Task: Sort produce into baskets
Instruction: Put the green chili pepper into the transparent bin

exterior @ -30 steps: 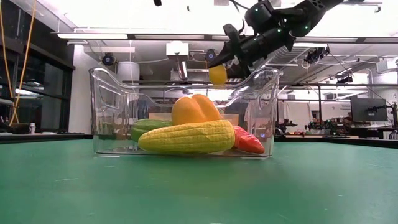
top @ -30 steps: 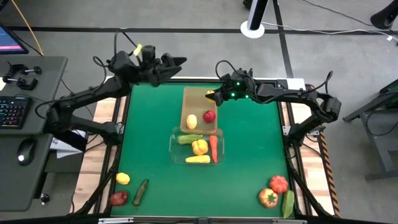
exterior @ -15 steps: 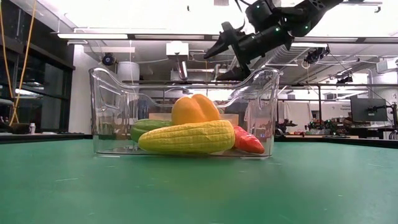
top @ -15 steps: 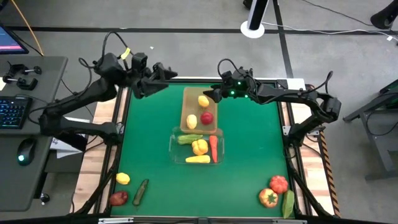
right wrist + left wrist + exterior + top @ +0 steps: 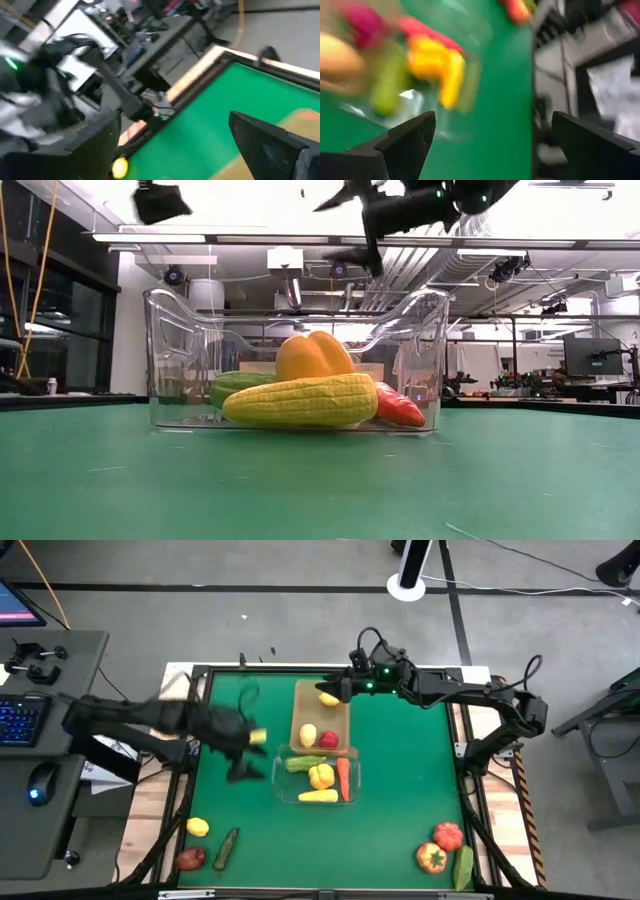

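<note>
1. Your right gripper (image 5: 335,692) hangs over the far end of the tan bin (image 5: 303,712), jaws spread wide and empty.
2. Your left gripper (image 5: 243,752) sits blurred over the mat, left of the clear bin (image 5: 281,778); its fingers (image 5: 405,142) stand wide apart with nothing between them.
3. The tan bin holds 3 pieces: 1 lemon, 1 pale oval piece and 1 red apple (image 5: 328,739).
4. The clear bin, touching the tan bin's near end, holds 4: 1 cucumber (image 5: 303,763), 1 yellow pepper (image 5: 320,776), 1 carrot (image 5: 343,778) and 1 corn cob (image 5: 300,401).
5. At the near left corner you have 3 loose pieces: 1 lemon (image 5: 198,828), 1 dark green vegetable (image 5: 226,847), 1 red fruit (image 5: 190,859).
6. At the near right corner lie 3 more: 1 tomato (image 5: 448,835), 1 orange pepper (image 5: 431,858), 1 green vegetable (image 5: 463,867).
</note>
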Robot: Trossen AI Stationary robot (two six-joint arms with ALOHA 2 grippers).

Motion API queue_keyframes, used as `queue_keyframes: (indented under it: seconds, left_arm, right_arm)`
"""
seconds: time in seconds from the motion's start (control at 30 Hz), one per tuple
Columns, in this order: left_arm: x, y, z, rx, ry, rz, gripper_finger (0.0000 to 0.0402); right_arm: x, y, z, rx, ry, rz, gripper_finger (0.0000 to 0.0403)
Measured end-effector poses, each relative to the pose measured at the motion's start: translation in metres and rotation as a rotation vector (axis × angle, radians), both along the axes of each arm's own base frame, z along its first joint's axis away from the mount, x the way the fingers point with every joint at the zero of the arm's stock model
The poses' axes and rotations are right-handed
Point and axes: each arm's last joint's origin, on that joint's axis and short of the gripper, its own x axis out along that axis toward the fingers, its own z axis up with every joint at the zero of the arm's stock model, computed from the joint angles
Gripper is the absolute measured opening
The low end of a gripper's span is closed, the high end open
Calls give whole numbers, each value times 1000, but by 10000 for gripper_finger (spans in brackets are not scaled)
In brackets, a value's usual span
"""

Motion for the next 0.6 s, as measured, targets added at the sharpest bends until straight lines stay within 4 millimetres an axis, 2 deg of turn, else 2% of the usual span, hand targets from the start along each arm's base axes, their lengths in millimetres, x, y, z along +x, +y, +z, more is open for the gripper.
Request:
queue_keyframes:
  seconds: [0.1,0.23,0.37,0.6]
  left_arm:
    - [-6,-32,-25,-61,98,-56,388]
    - [-21,-59,-58,-123,333,93,388]
    - [-30,-82,-82,-151,518,239,388]
    - [-25,-126,-121,-132,791,362,388]
  right_arm:
    - [4,8,15,-31,-14,53,360]
    - [7,16,30,-50,38,94,360]
    - [5,21,43,-92,145,126,360]
    - [-6,26,63,-141,311,167,360]
